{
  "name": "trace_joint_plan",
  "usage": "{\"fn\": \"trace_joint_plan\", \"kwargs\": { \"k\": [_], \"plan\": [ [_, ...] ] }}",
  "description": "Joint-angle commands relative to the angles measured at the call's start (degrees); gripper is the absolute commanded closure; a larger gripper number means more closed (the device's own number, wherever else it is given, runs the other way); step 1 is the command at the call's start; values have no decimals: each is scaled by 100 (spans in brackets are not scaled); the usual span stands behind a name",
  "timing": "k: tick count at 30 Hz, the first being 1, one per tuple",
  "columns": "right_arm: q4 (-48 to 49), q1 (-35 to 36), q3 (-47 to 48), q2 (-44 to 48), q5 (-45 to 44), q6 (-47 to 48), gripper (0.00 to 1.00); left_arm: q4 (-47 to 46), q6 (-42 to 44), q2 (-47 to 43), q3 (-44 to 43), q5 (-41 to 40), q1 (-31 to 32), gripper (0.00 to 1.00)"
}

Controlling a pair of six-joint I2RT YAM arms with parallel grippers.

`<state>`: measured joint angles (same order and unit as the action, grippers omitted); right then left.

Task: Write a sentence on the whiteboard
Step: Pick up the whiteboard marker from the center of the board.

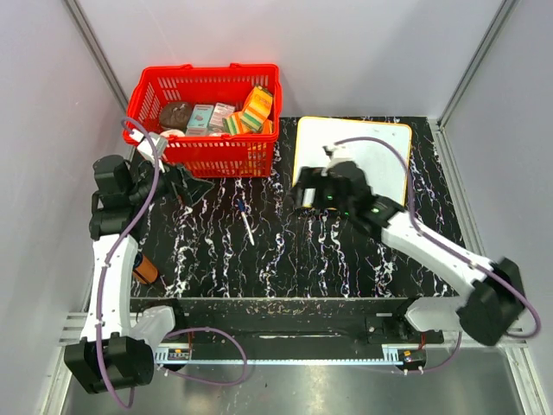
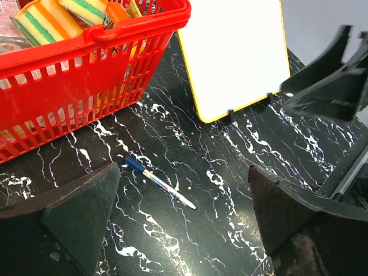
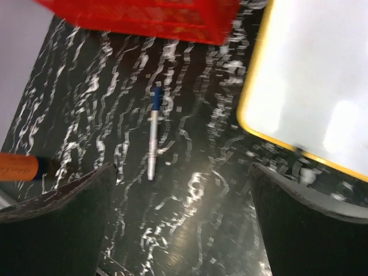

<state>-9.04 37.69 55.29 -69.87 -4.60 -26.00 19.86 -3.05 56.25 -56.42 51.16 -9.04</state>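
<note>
The whiteboard (image 1: pixel 380 156) stands tilted at the back right of the black marbled table, white with a yellow rim. It also shows in the left wrist view (image 2: pixel 236 52) and the right wrist view (image 3: pixel 322 75). Its face is blank; no sentence shows on it. A white marker with a blue cap (image 1: pixel 245 220) lies on the table between the arms, also in the left wrist view (image 2: pixel 160 182) and the right wrist view (image 3: pixel 153 135). My left gripper (image 1: pixel 194 188) is open and empty, left of the marker. My right gripper (image 1: pixel 302 194) is open and empty at the board's near left corner.
A red basket (image 1: pixel 207 117) full of sponges and packets stands at the back left, close to my left gripper. An orange bottle (image 1: pixel 145 270) lies by the left arm, also in the right wrist view (image 3: pixel 20 167). Grey walls close in both sides.
</note>
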Motion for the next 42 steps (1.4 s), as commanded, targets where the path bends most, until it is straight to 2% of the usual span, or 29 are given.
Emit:
{"fn": "trace_joint_plan", "kwargs": {
  "k": [1,8,10,12,15,17,21,27,30,31,35,37,38,40,42],
  "plan": [
    [-71,773,1097,-1288,-243,349,0,167,207,-88,-359,149,-89,1],
    [-291,1328,2248,-2794,91,604,2,1010,674,-123,-1141,-264,-107,1],
    [-422,1442,2565,-3232,161,684,3,1432,797,-62,-1668,-343,-98,1],
    [-493,1547,2872,-3515,170,762,8,1782,815,26,-2150,-413,-107,1],
    [-643,1609,3293,-4077,126,789,14,1995,780,9,-2416,-440,-98,1],
    [-862,1636,3558,-4499,100,789,17,2005,762,-105,-2444,-396,-116,1],
    [-1258,1671,4243,-5132,-14,798,34,2048,797,-281,-2347,-370,-98,1],
    [-1495,1680,4666,-5739,-102,833,40,2268,929,-360,-2163,-159,-107,1],
    [-1583,1689,4815,-6003,-146,824,49,2268,1016,-378,-2039,-158,-98,1],
    [-1610,1689,4851,-6108,-172,816,58,2268,1034,-387,-2013,-185,-98,1],
    [-1627,1689,4939,-6337,-137,807,60,2277,1017,-325,-1978,-308,-107,1],
    [-1723,1697,5027,-6487,-120,824,70,2277,1017,-325,-2004,-299,-107,1],
    [-1768,1698,5053,-6539,-155,824,84,2277,1008,-316,-2039,-291,-107,1],
    [-1916,1706,5132,-6627,-251,860,97,2277,982,-316,-2100,-299,-107,1],
    [-2014,1733,5159,-6602,-523,877,100,2277,964,-308,-2136,-308,-107,1]
  ]
}}
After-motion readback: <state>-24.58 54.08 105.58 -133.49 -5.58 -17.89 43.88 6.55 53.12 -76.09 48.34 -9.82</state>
